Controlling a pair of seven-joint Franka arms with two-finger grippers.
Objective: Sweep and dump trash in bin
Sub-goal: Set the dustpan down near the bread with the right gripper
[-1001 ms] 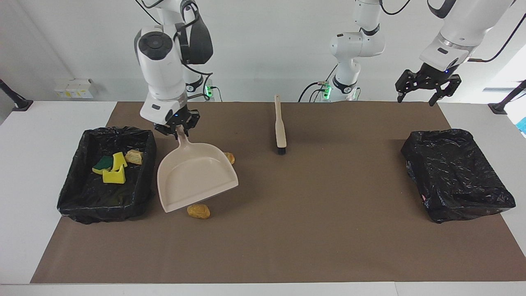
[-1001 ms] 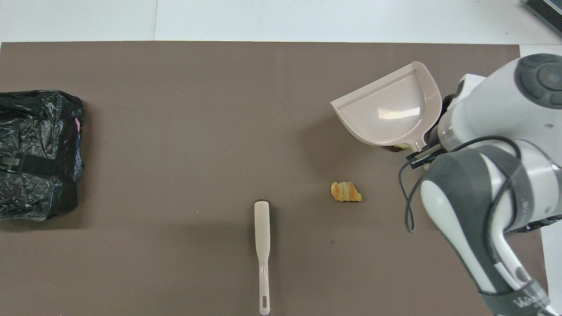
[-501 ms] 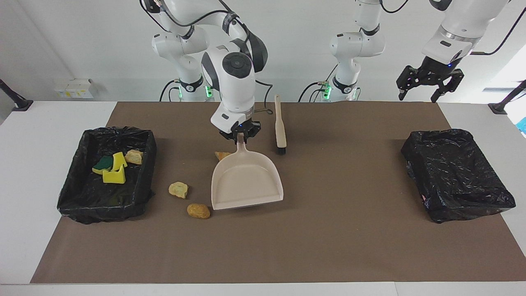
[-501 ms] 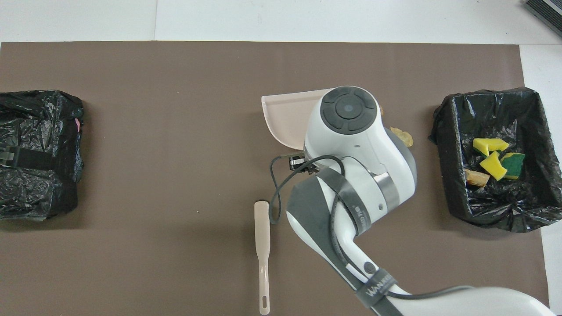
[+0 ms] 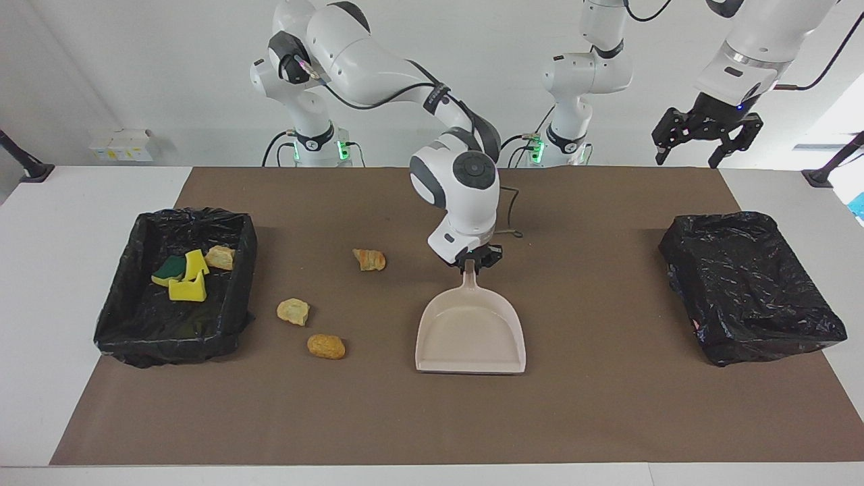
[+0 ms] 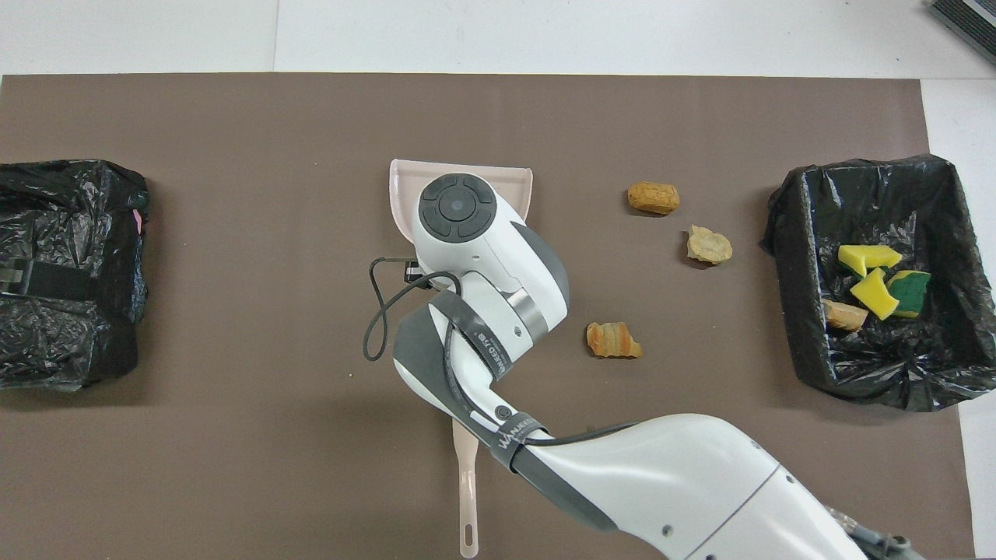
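Change: the right gripper [image 5: 472,261] has carried the dustpan [image 5: 470,334] from beside the trash bin [image 5: 177,229] to mid-mat; two chunks that it hid a second ago now show.
Right gripper: clamped on the dustpan handle, pan flat, mouth pointing away from the robots.
Left gripper [image 5: 702,138]: fingers spread wide, empty, waiting high by the second bin.
Trash in bin: yellow-and-green sponge pieces [image 5: 182,275] and one crust [image 5: 220,257].
Trash on mat: three chunks [image 5: 326,346], [image 5: 293,311], [image 5: 369,259], at 9 to 10 o'clock of the pan in the facing view, between pan and bin.
Brush [image 6: 465,482]: mostly under the right arm, handle end at the robots' mat edge.
Second bin [image 5: 746,283]: left arm's end.
Open room: bare mat from pan mouth to the mat edge.
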